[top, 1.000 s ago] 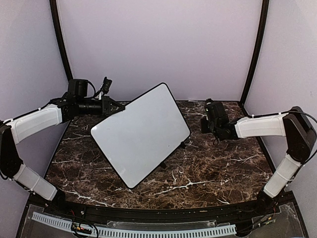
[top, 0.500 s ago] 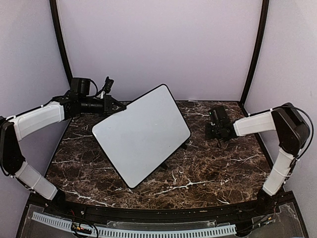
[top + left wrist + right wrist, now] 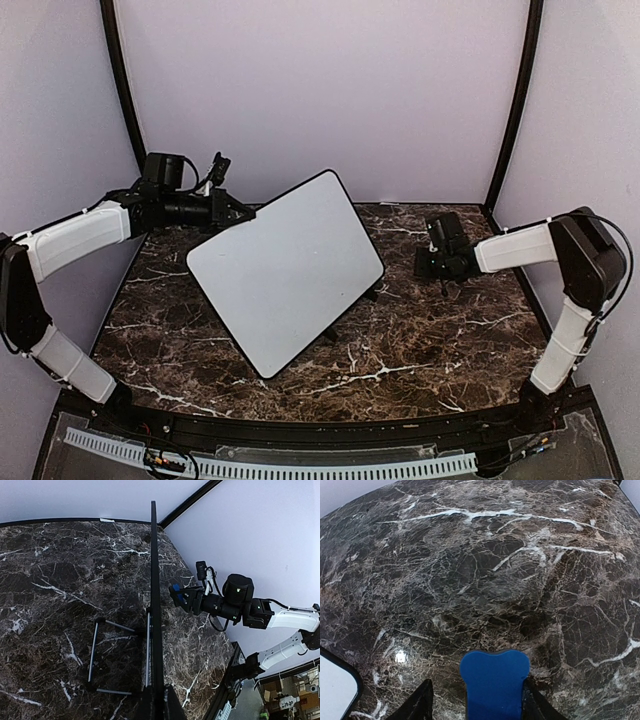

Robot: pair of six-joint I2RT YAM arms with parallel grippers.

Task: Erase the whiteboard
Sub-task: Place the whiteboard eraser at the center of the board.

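Observation:
The whiteboard (image 3: 285, 270) stands tilted on its small black feet at the middle of the marble table, and its face shows no writing. My left gripper (image 3: 238, 214) is shut on its upper left rim. In the left wrist view the board is edge-on (image 3: 154, 580), with the left gripper (image 3: 157, 706) clamped on that rim. My right gripper (image 3: 430, 262) hangs low over the table to the right of the board. It is open around a blue eraser (image 3: 495, 687). The eraser lies against the right finger (image 3: 532, 700), with a gap to the left finger (image 3: 417, 705).
A wire stand (image 3: 95, 650) props the board from behind. The board's black-rimmed corner (image 3: 335, 690) shows at the lower left of the right wrist view. Black frame posts (image 3: 515, 100) rise at the back corners, with lilac walls close around the table.
My right arm has drawn back to the right and lowered towards the table. Its jaws have widened around the blue eraser. The left arm and the board have hardly moved.

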